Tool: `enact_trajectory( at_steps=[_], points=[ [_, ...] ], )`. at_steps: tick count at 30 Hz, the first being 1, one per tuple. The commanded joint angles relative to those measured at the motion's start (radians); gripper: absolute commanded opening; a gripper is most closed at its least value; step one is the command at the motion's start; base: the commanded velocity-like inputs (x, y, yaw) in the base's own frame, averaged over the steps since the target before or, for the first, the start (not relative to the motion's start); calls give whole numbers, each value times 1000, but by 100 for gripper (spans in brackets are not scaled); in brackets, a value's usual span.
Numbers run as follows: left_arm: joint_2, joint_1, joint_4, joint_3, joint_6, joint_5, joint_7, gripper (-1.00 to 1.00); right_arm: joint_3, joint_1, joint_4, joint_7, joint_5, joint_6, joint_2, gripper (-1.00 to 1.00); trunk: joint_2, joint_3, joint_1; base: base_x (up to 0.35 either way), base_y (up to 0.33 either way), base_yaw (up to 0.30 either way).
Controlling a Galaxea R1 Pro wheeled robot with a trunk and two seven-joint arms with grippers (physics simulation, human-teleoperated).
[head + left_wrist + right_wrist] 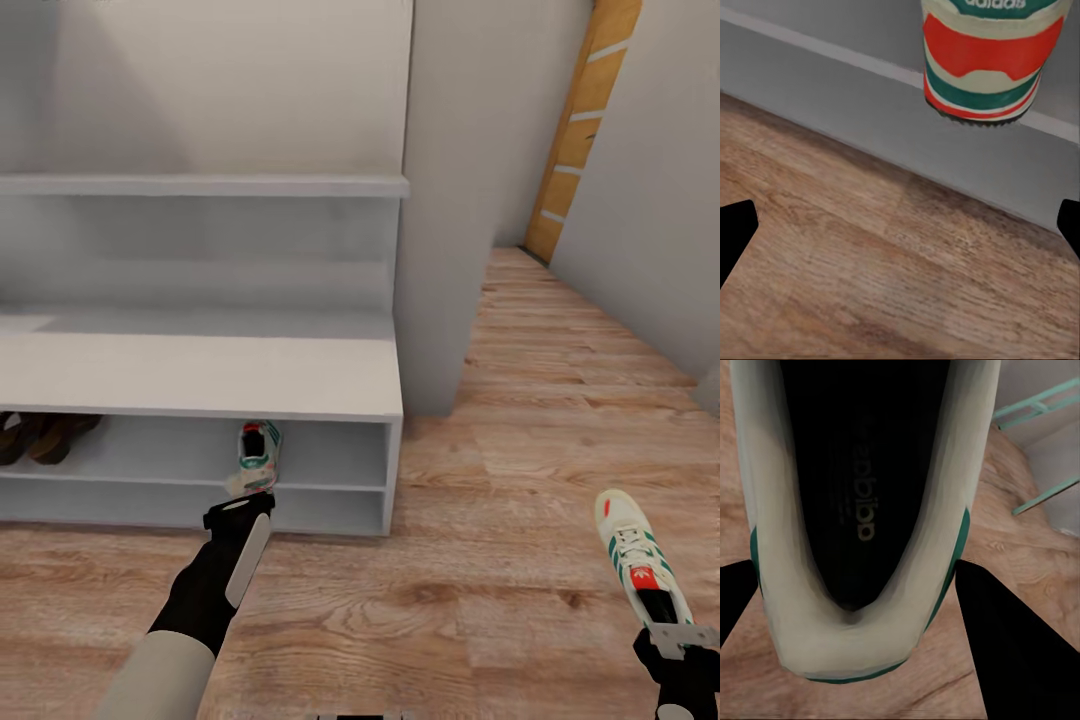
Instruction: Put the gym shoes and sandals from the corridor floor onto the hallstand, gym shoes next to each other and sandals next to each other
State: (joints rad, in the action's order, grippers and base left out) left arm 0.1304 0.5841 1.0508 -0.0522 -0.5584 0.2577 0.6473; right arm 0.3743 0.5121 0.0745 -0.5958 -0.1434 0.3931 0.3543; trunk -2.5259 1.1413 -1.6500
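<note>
On the upper open shelf of the hallstand (200,375), near its right end, sits one gym shoe (258,457), heel out toward the robot, and the left wrist view reads it beautifully: a red heel patch, green bands, and the word "adidas" in white across the top of the heel (988,56). The left gripper (238,509) hangs just in front of that shelf edge, low over the corridor floor (450,600); its two dark fingertips (735,229) sit wide apart at the edges of the wrist view with nothing but planks between them, so the jaws stand spread and empty, clear of the shoe. Over on the right, the second gym shoe (640,560) is up off the boards, toe pointing away, green stripes and red tongue label plain to see. The right gripper (680,640) has it clamped at the heel; in the right wrist view the fingers (1009,645) flank the heel collar, and "adidas" is printed on the dark insole (866,480). At the far left of the same shelf, the sandals (40,435) lie together, dark brown straps showing.
</note>
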Motion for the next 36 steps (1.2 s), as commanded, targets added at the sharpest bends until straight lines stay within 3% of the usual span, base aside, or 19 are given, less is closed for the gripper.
enact_trajectory(
  at_steps=[1,10,15,16,17,18,19,20,25,26,27,29,34,36],
  points=[
    [0,0,0,0,0,0,0,100,0,0,0,-1,-1,1,0,-100,0,0,0,-254,0,0],
    [0,0,-6,0,9,-1,0,100,0,0,0,0,-1,2,-2,-100,0,0,0,-135,0,0],
    [-10,0,-102,0,142,-1,-22,100,0,0,1,2,-2,3,-4,-100,0,0,0,-19,0,0],
    [-14,0,-132,0,186,-1,-40,100,0,0,1,2,-2,3,-4,-100,0,0,0,-7,0,0],
    [-23,0,-199,-1,286,-1,-98,100,0,0,2,2,-2,3,-4,-100,0,0,0,-6,0,0],
    [-29,0,-271,-2,389,-2,-180,100,1,0,2,2,-2,3,-5,-100,0,0,0,-4,0,0],
    [-31,0,-308,-2,436,-3,-227,100,1,0,2,2,-2,3,-5,-100,0,0,0,-3,0,0],
    [-37,0,-381,-2,518,-4,-324,100,1,0,2,2,-2,3,-7,-100,0,0,0,-2,0,0],
    [-64,0,-496,-3,675,-5,-488,100,1,0,6,3,-3,5,-12,-100,0,0,0,-26,18,0],
    [-64,0,-496,-3,675,-5,-488,100,1,0,6,3,-3,5,-12,-100,0,0,0,-78,62,0],
    [-78,0,-524,-2,718,-6,-518,100,1,0,7,4,-3,6,-21,-100,0,0,0,-163,150,0],
    [-101,0,-556,-2,741,-5,-533,100,1,0,8,4,-4,8,-38,-100,0,0,0,-194,182,0],
    [-144,0,-596,-2,762,-4,-546,100,1,0,10,4,-4,9,-80,-100,0,0,0,-225,227,0],
    [-150,0,-600,-2,763,-3,-547,100,1,0,10,3,-4,9,-87,-100,0,0,0,-193,275,0]
  ],
)
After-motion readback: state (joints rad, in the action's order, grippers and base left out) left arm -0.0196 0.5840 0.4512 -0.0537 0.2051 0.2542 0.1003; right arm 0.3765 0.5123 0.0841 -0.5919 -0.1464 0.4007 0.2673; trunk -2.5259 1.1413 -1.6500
